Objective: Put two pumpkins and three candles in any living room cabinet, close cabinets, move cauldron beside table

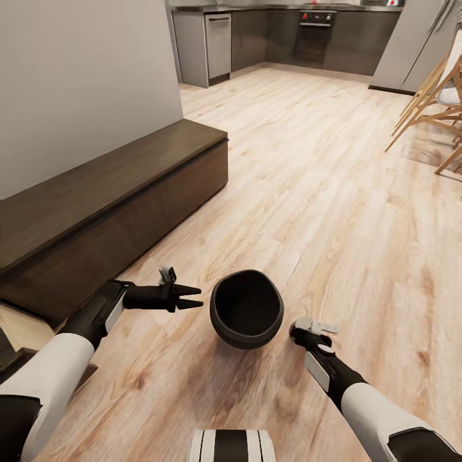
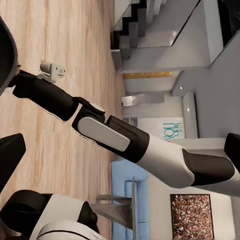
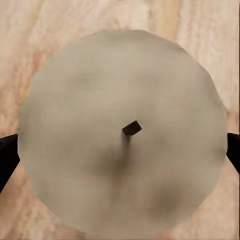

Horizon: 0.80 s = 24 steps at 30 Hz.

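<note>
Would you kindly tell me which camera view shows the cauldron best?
The head view: the whole cauldron sits on the floor between both arms, mouth open. The left wrist view catches just a dark curved edge, probably its side.

In the head view, my left arm enters from the lower left of the frame, white upper sleeve then black forearm, reaching toward the centre. My left gripper [image 1: 190,297] points right, its two black fingers wide open. My right arm rises from the lower right corner, forearm angled up and left. My right gripper [image 1: 312,332] points downward at lower centre-right; its fingers are hidden from here, but the right wrist view shows black fingertips [image 3: 7,157] spread at both side edges.
</note>
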{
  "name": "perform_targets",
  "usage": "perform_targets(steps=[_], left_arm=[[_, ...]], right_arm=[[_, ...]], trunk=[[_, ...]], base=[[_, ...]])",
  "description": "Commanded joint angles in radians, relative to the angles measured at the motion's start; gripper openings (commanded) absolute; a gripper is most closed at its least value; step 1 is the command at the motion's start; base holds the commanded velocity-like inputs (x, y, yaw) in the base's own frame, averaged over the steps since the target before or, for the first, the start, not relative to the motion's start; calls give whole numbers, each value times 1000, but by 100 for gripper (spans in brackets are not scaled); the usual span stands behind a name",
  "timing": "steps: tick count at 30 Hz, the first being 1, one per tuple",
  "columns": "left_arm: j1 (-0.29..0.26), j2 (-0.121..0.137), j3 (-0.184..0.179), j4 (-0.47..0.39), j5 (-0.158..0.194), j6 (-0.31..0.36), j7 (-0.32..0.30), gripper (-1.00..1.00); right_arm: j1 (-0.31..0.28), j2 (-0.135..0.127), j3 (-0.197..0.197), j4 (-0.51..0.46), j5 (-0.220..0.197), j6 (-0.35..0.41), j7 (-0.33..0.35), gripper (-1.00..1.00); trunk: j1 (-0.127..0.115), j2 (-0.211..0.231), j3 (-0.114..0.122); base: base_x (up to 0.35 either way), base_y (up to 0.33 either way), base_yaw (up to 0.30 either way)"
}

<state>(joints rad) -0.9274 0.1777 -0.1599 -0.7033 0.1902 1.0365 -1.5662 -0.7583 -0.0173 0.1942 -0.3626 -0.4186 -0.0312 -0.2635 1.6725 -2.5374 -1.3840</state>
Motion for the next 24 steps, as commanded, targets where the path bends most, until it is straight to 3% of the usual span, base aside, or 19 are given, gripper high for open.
perform_targets(steps=[1, 13, 15, 17, 18, 22, 24], left_arm=[[-1, 2, -4, 0, 2, 11, -5, 100], [-1, 9, -4, 1, 2, 11, -5, 100], [-1, 9, -4, 1, 2, 11, -5, 100], [-1, 9, -4, 2, 2, 11, -5, 100], [-1, 9, -4, 2, 2, 11, -5, 100], [-1, 9, -4, 2, 2, 11, -5, 100], [-1, 8, -4, 2, 2, 11, -5, 100]], right_arm=[[-3, -6, 7, 3, -16, -2, -7, -100], [-10, -62, 0, 3, -27, 10, -107, -100], [-10, -66, -12, -2, -27, 11, -146, -100], [-9, -69, -61, -7, -27, 18, -176, -100], [-7, -71, -86, -18, -27, 40, -183, -100], [-4, -71, -119, -84, -27, 147, -191, -100], [0, -70, -129, -175, -28, 222, -193, -100]], trunk=[[-1, 0, 3], [-6, 3, 50], [-7, 3, 57], [-8, 4, 65], [-8, 4, 69], [-10, 5, 84], [-11, 5, 92]], base=[[0, 0, 0], [0, 0, 0], [0, 0, 0], [0, 0, 0], [0, 0, 0], [0, 0, 0], [0, 0, 0]])
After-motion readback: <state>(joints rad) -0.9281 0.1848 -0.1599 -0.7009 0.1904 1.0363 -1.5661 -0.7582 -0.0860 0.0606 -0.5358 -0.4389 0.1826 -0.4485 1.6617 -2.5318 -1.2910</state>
